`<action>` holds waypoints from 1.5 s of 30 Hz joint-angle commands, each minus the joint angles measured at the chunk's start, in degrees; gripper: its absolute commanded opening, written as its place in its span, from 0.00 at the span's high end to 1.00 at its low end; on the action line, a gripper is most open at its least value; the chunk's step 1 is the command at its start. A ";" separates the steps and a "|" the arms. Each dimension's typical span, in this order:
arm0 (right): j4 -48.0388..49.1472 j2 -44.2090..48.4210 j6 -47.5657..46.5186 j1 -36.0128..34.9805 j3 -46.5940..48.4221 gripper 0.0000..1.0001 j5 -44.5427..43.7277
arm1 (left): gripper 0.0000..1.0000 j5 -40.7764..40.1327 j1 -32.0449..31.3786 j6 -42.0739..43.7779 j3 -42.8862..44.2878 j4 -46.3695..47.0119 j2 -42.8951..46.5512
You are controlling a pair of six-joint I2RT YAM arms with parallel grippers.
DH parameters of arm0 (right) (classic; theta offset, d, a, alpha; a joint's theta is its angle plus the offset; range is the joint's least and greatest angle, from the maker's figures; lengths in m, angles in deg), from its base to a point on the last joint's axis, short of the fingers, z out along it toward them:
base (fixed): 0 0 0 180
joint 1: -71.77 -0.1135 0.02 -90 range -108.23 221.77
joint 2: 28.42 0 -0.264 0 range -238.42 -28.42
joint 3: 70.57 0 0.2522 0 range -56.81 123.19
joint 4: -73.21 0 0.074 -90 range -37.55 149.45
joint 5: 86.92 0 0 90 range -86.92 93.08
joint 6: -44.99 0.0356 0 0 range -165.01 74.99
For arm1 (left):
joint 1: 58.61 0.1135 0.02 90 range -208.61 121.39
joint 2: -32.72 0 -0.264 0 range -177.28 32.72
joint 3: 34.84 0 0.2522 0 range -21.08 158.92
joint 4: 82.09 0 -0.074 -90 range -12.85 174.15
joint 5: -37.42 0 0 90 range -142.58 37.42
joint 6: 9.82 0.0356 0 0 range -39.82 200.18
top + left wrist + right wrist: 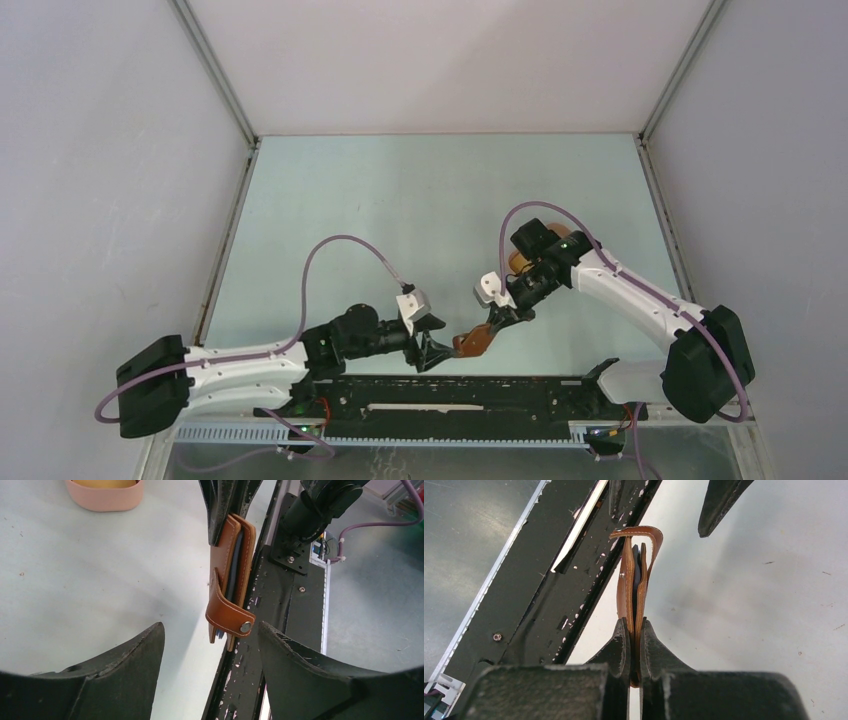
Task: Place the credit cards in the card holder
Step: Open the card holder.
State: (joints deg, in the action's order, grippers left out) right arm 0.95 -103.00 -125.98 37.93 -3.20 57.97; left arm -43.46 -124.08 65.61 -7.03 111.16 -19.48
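Note:
The card holder (473, 342), a reddish-brown leather wallet, hangs folded shut in the air above the table's near edge. Its snap tab (235, 620) is bent over the open end but not fastened. My right gripper (500, 318) is shut on its fold end (635, 625). Light blue and dark card edges (238, 560) show between the leather halves, also in the right wrist view (638, 575). No loose cards show. My left gripper (432, 350) is open (210, 626). The holder's tab end reaches just to the gap between its fingertips, touching neither.
A pink oval tray (105, 492) sits on the table farther back, mostly hidden behind the right arm in the top view (520, 262). The black mounting rail (450, 395) runs along the near edge, right below the holder (549, 580).

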 commanded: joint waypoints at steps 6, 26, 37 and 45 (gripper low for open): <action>-1.32 0.75 -2.58 -0.77 -0.08 0.96 1.44 | 0.30 0.86 0.17 -0.10 2.18 5.99 -4.87; -3.45 0.53 -6.22 -1.88 -0.25 0.94 1.87 | 0.47 12.69 1.97 2.11 5.86 7.45 -11.44; -4.72 0.23 -7.95 -2.19 -0.28 0.93 2.15 | 0.63 19.42 4.66 0.57 6.54 9.05 -13.30; -5.04 -0.08 -8.40 -2.36 -0.28 0.93 1.93 | 0.58 23.41 5.42 -0.62 6.70 11.30 -14.40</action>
State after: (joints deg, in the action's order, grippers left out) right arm -2.89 -103.00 -132.76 36.35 -3.29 58.08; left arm -23.57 -119.34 65.88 -3.54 118.63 -33.62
